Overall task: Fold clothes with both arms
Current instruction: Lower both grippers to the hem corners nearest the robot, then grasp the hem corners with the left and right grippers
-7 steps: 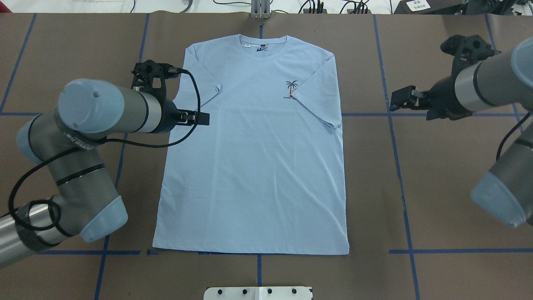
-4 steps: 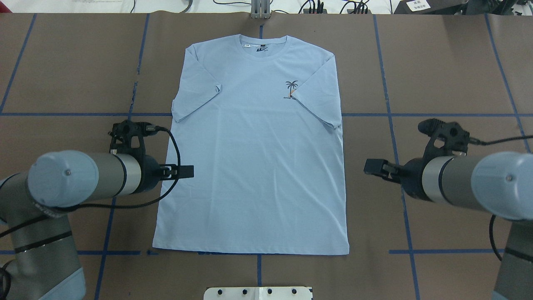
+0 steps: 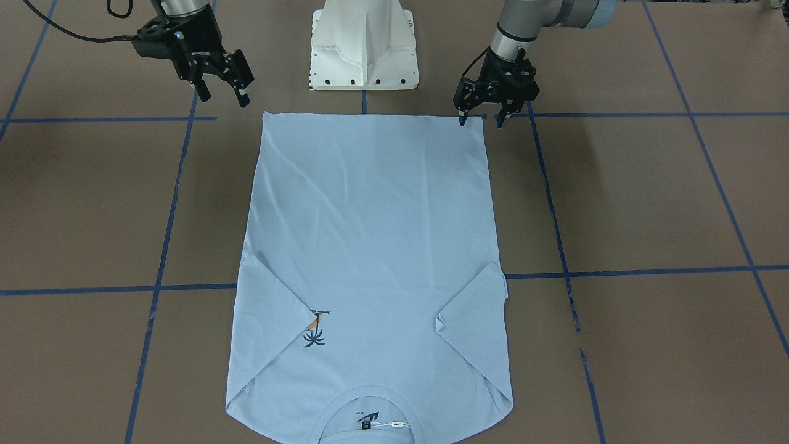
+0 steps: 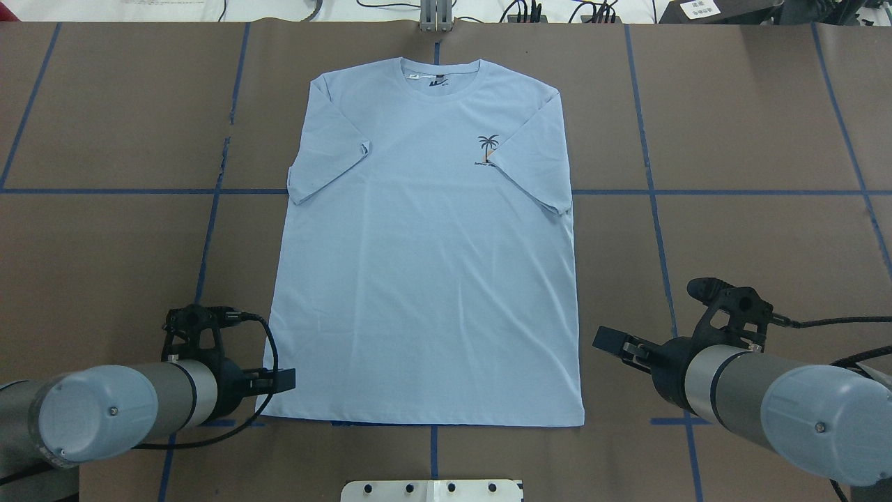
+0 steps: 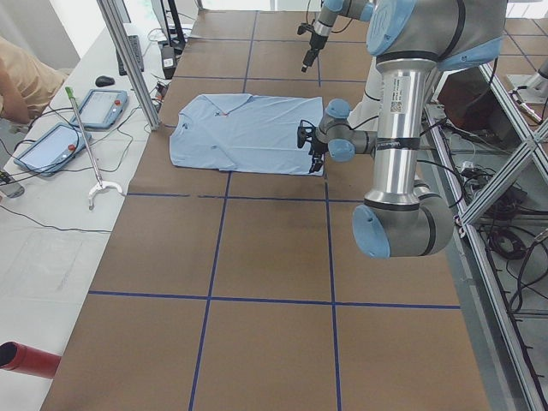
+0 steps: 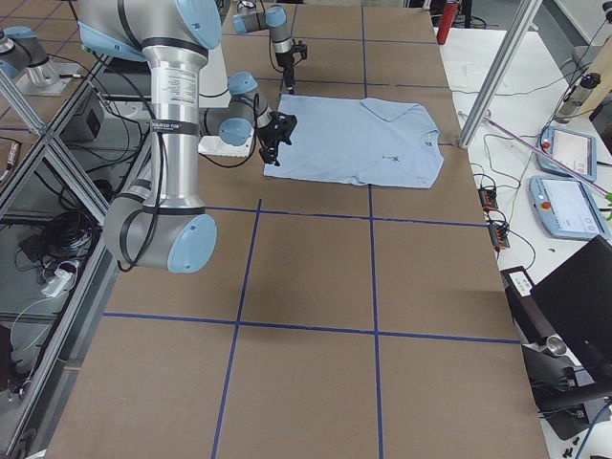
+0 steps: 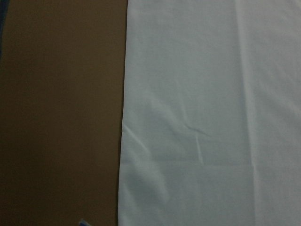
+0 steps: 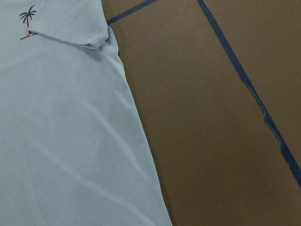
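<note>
The light blue T-shirt (image 4: 425,279) lies flat on the brown worktop (image 4: 752,139), both sleeves folded inward. The left jaws are spread wide and empty, astride one hem corner of the T-shirt. The right jaws, likewise spread and empty, hang just outside its other hem corner.

Robotics lab; teach pendants (image 6: 564,150), aluminium framing (image 5: 128,60) (blue-taped grid table (image 5: 265,257)).

Left claw (image 3: 480,121) drawn back to T-shirt (image 3: 370,234) hem corner, right claw (image 3: 225,98) beside hem
</note>
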{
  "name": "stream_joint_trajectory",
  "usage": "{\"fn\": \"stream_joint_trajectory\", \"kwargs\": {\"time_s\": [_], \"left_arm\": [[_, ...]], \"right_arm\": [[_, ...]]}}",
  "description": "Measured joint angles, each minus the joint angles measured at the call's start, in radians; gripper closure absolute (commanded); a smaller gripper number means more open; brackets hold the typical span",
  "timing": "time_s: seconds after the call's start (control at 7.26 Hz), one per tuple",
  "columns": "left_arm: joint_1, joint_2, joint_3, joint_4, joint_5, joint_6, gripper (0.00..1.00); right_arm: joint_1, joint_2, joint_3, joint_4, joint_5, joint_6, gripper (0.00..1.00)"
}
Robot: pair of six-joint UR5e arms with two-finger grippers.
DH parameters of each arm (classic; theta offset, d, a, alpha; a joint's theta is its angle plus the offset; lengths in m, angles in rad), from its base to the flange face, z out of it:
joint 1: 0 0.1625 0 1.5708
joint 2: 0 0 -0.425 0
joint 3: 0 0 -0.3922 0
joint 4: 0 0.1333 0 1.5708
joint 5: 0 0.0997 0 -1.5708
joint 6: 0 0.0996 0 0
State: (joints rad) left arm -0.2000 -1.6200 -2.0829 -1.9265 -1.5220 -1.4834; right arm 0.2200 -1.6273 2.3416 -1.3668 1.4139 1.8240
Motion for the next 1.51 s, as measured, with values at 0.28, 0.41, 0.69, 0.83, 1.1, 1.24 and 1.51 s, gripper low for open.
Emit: {"fn": "stream_joint_trajectory", "kwargs": {"time_s": [0.28, 0.41, 0.69, 0.83, 1.1, 1.24, 1.51], "left_arm": [[0.054, -0.001, 0.002, 0.055, 0.006, -0.048, 0.42], [0.065, -0.003, 0.002, 0.062, 0.006, -0.055, 0.44], [0.07, -0.01, 0.004, 0.065, 0.005, -0.058, 0.45], [0.07, -0.016, 0.006, 0.066, 0.004, -0.056, 0.45], [0.068, -0.022, 0.015, 0.065, 0.006, -0.05, 0.45], [0.065, -0.022, 0.02, 0.064, 0.006, -0.048, 0.47], [0.061, -0.023, 0.032, 0.064, 0.006, -0.044, 0.59]], "right_arm": [[-0.006, -0.001, 0.001, 0.0, -0.005, 0.004, 0.01], [-0.007, -0.002, 0.001, 0.0, -0.009, 0.004, 0.01], [-0.008, -0.001, 0.001, 0.0, -0.016, 0.005, 0.01], [-0.008, 0.0, 0.0, 0.0, -0.02, 0.005, 0.01], [-0.008, 0.001, -0.001, 0.0, -0.024, 0.005, 0.01], [-0.008, 0.001, -0.002, 0.0, -0.024, 0.005, 0.01], [-0.008, 0.001, -0.002, 0.0, -0.024, 0.004, 0.01]]}}
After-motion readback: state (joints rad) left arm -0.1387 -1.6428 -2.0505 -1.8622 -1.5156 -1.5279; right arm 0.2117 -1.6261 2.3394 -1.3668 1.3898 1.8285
